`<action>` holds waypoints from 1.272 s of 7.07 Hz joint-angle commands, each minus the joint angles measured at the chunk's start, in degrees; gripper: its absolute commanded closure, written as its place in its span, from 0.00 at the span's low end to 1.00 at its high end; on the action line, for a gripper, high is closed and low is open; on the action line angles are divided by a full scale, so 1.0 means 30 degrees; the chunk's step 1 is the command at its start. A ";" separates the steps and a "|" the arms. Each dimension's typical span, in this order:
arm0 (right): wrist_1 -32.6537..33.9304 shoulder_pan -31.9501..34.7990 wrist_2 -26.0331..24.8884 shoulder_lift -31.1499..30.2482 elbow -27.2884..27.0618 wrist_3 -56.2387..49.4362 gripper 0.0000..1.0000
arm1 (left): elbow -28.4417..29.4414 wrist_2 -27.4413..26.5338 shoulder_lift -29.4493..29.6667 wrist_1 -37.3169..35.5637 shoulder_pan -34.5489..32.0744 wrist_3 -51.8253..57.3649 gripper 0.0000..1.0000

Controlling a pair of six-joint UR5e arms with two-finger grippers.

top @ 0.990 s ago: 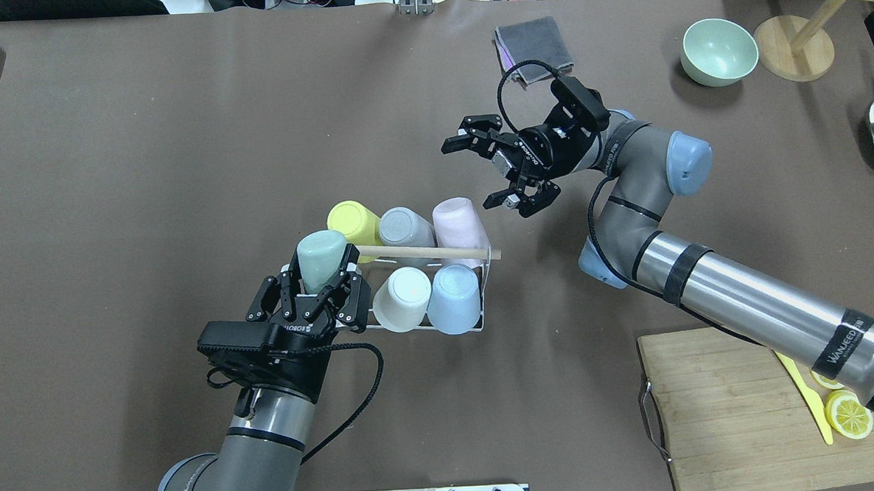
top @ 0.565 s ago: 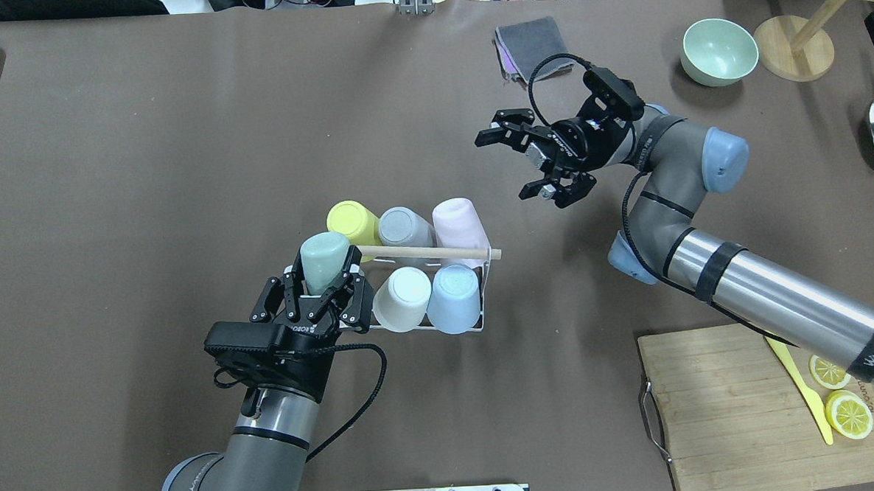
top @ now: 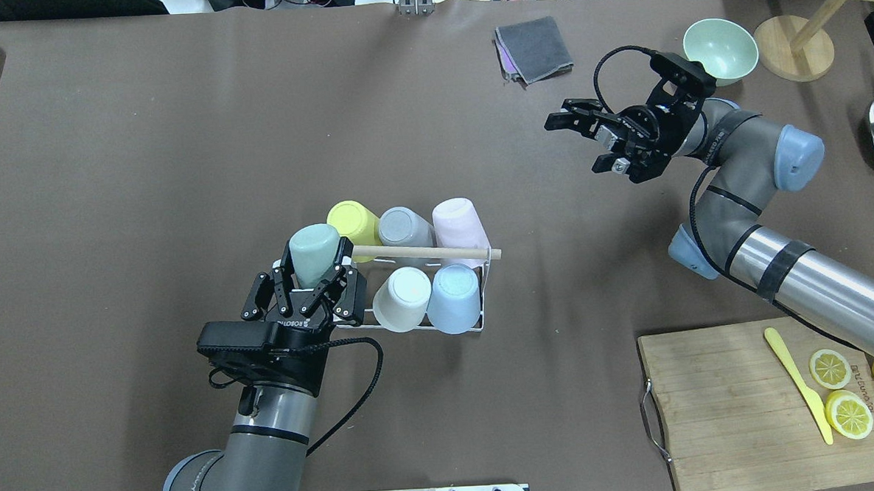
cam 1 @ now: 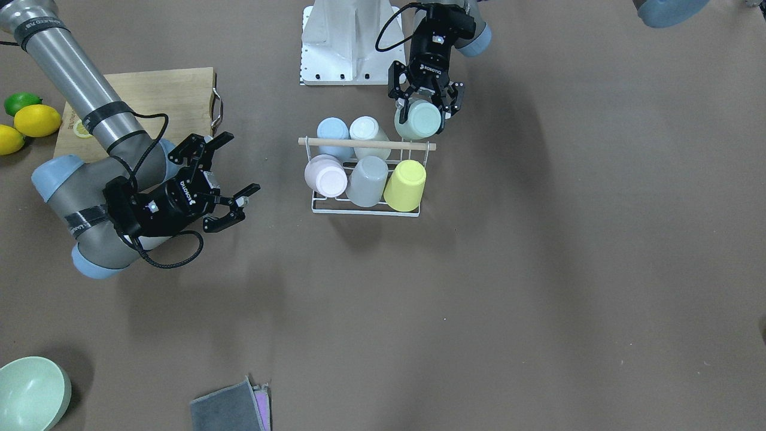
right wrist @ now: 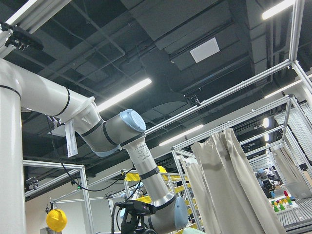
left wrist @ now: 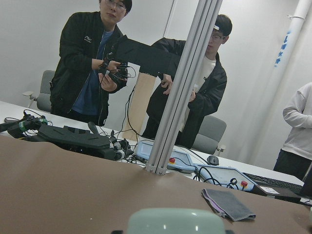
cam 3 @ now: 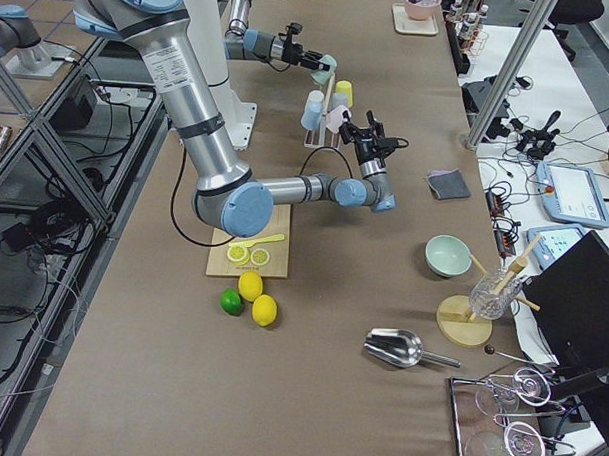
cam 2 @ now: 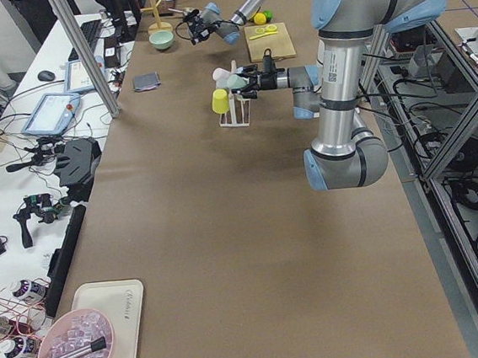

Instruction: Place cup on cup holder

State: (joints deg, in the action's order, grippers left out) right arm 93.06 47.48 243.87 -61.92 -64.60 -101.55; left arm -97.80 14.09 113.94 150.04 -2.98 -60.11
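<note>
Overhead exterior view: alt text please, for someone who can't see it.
The left gripper holds a tilted mint-green plastic cup at the left end of a small white wire cup holder with a wooden dowel bar, which carries five pastel cups. The right gripper hangs open and empty over the brown table, well to the right.

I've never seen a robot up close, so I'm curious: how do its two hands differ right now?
The left hand is shut on a pale green cup; the right hand is open and holds nothing. The left hand is at one end of the cup holder, while the right hand hangs well away from it. Both are black, two-fingered hands of the same look.
</note>
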 commanded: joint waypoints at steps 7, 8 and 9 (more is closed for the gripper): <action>0.0500 0.4499 -0.7888 -0.0367 -0.1348 2.2778 0.06 | -0.0156 0.0049 0.0544 -0.0210 -0.2687 0.0347 0.02; 0.1316 0.4998 -0.9120 -0.0367 -0.1842 2.4254 0.06 | -0.0125 0.0166 0.0544 -0.0181 -0.3306 0.0580 0.02; 0.2194 0.4974 -0.9654 -0.0396 -0.1934 2.4472 0.06 | -0.0124 0.0168 0.0544 -0.0065 -0.3631 0.1046 0.02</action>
State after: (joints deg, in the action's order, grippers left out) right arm 96.72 61.68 218.02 -63.04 -69.66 -31.40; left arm -98.27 14.41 115.53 149.55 -12.11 -58.28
